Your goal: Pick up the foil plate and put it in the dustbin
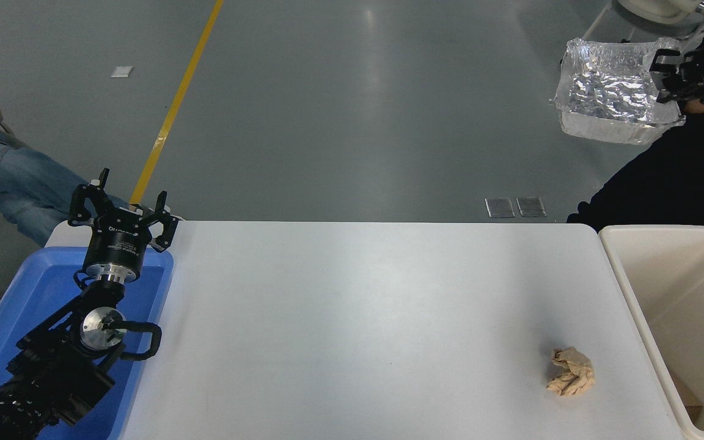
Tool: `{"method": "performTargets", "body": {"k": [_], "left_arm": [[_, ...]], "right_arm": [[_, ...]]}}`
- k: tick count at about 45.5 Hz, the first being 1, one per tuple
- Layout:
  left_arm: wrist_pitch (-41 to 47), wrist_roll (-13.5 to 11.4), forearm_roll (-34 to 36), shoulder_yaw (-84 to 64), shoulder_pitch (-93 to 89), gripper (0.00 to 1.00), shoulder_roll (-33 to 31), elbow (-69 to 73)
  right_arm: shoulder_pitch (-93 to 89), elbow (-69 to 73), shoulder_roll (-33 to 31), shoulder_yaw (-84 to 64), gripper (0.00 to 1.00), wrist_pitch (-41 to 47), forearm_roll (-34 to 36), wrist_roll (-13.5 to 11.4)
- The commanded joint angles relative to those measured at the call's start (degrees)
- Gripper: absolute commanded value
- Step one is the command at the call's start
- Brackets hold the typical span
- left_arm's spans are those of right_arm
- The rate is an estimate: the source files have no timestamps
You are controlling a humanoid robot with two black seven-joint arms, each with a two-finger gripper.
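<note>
The foil plate (608, 91), a shiny crinkled silver tray, hangs tilted in the air at the top right, beyond the table's far edge. My right gripper (663, 76) is shut on its right rim, and the arm comes in from the right edge. The cream dustbin (633, 293) stands at the table's right end, below and nearer than the plate, open at the top. My left arm is parked at the lower left with its gripper (123, 205) open and empty.
A crumpled tan paper ball (571, 371) lies on the white table (352, 318) near the bin. A blue tray (150, 293) sits under the left arm. A person's legs in jeans (16, 183) are at the far left.
</note>
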Motion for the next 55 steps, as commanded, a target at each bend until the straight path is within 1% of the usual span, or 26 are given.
{"method": "performTargets", "body": {"k": [1,8,16,27,34,42,50,54,55], "left_arm": [[0.0,0.0,0.0,0.0,0.0,0.99,0.0,0.0],[0.0,0.0,0.0,0.0,0.0,0.99,0.0,0.0],[0.0,0.0,0.0,0.0,0.0,0.99,0.0,0.0],[0.0,0.0,0.0,0.0,0.0,0.99,0.0,0.0],[0.0,0.0,0.0,0.0,0.0,0.99,-0.1,0.0],[0.0,0.0,0.0,0.0,0.0,0.99,0.0,0.0],[0.0,0.0,0.0,0.0,0.0,0.99,-0.1,0.0],[0.0,0.0,0.0,0.0,0.0,0.99,0.0,0.0],[0.0,0.0,0.0,0.0,0.0,0.99,0.0,0.0]], "right_arm": [[-3.5,-2.9,-3.2,1.1,0.00,0.2,0.1,0.0],[-14.4,-10.2,-7.3,5.6,0.00,0.2,0.1,0.0],[-27.0,-17.8,-10.1,12.9,0.00,-0.3,0.2,0.0],[-42.4,-21.7,-10.5,23.4,0.00,-4.6,0.2,0.1],[-47.3,-21.7,-11.9,24.9,0.00,-7.4,0.2,0.1],[-53.1,-22.8,-11.7,26.0,0.00,-11.7,0.3,0.1],[-61.2,-26.4,-11.3,29.0,0.00,-12.5,5.4,0.1],[-63.5,-27.6,-11.1,29.5,0.00,-12.8,6.0,0.1],[-63.9,-27.6,-11.0,29.5,0.06,-12.9,6.0,0.1]]}}
